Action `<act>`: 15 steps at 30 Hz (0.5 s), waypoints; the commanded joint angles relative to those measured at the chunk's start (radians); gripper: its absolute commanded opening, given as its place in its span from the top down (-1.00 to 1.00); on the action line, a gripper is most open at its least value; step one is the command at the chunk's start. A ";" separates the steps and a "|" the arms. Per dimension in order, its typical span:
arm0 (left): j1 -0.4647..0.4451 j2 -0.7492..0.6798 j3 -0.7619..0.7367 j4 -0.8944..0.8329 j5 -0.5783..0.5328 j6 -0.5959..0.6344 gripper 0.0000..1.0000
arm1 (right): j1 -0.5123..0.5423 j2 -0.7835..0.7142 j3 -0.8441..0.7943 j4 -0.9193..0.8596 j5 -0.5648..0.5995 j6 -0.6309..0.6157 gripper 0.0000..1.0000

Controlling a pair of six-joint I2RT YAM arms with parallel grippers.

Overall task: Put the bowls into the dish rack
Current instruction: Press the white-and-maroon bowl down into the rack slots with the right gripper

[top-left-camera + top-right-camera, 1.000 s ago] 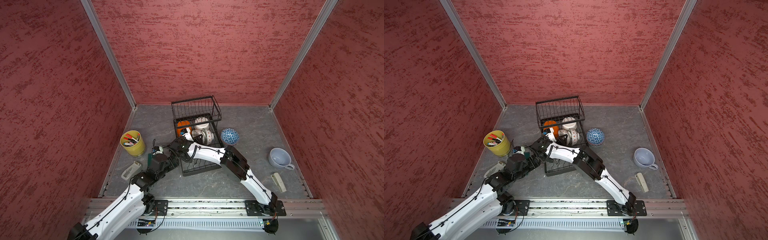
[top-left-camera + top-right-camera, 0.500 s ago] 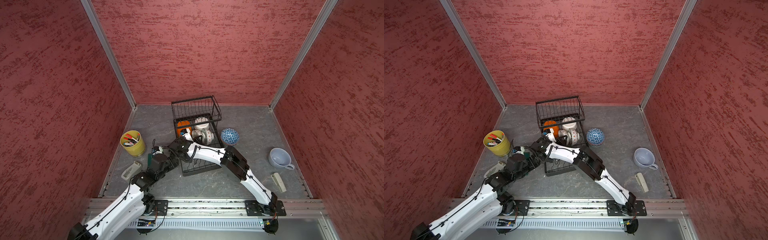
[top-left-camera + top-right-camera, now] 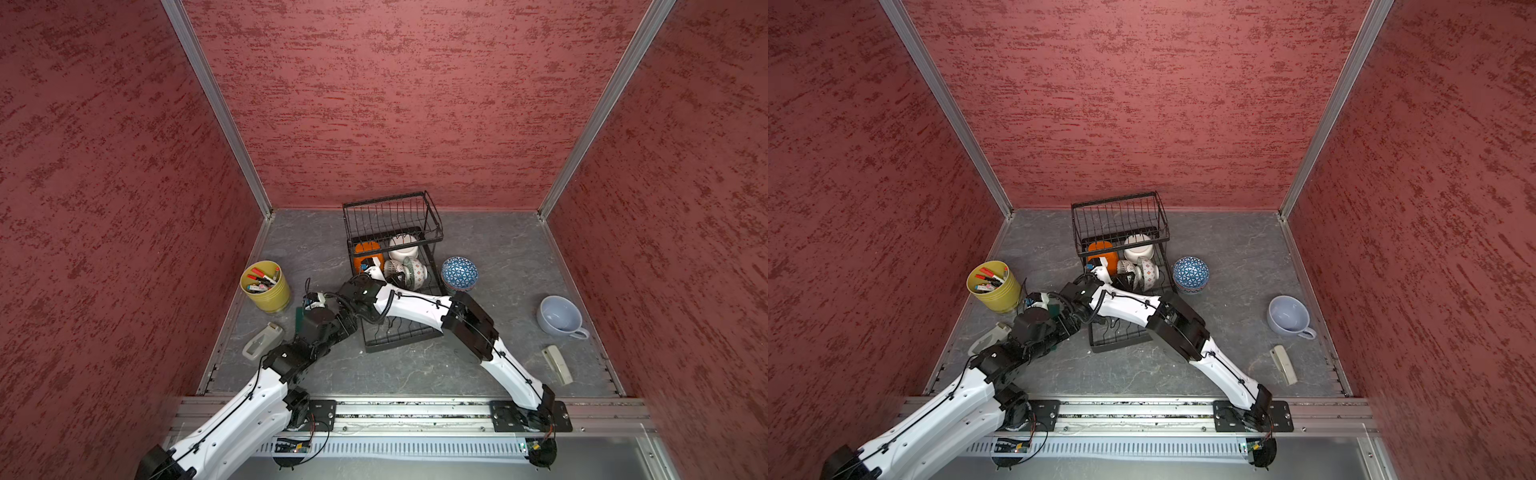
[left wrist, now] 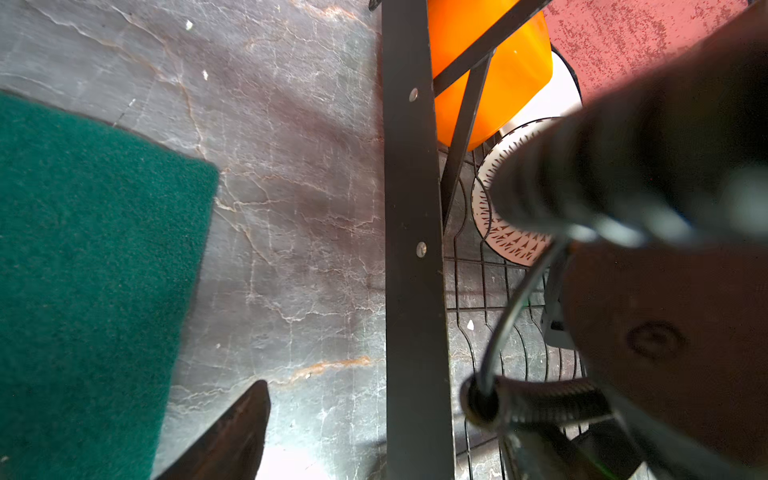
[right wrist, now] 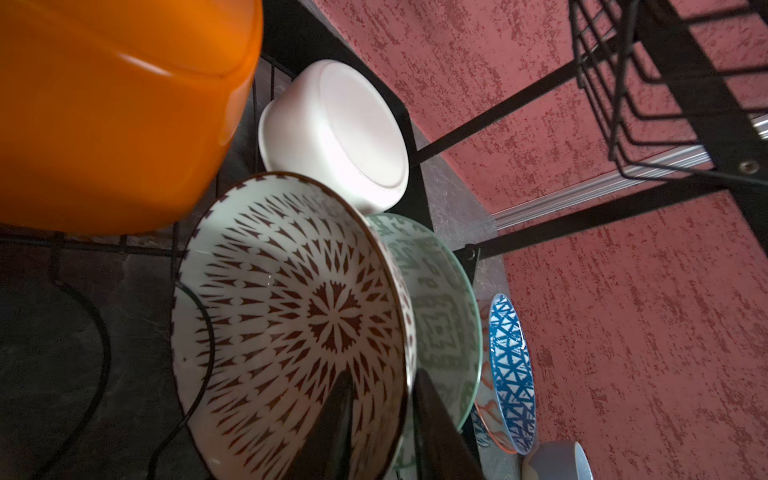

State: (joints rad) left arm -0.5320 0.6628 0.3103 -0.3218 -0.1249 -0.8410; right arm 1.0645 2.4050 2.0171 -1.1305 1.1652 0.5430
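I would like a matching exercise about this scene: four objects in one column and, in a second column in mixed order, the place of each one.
Objects:
1. plain orange bowl
2. blue patterned bowl
3. pale blue cup
4. yellow-green pot

Places:
a. on the table, far right, near the wall
b. inside the dish rack
c. on the table, left of the rack
d. on the table, close beside the rack on its right, outside it

Pairs: 1-b, 2-d, 3-a, 4-c
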 commanded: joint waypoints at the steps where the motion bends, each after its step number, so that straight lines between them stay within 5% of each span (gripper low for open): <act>1: 0.004 -0.001 -0.006 0.019 0.007 0.013 -0.67 | 0.012 0.013 0.028 -0.020 -0.052 0.017 0.43; 15: 0.007 0.003 -0.005 0.015 0.010 0.017 -0.67 | 0.012 0.008 0.080 -0.045 -0.085 0.017 0.00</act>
State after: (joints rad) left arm -0.5308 0.6674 0.3103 -0.3214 -0.1188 -0.8402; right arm 1.0672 2.4054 2.0689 -1.1530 1.0935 0.5426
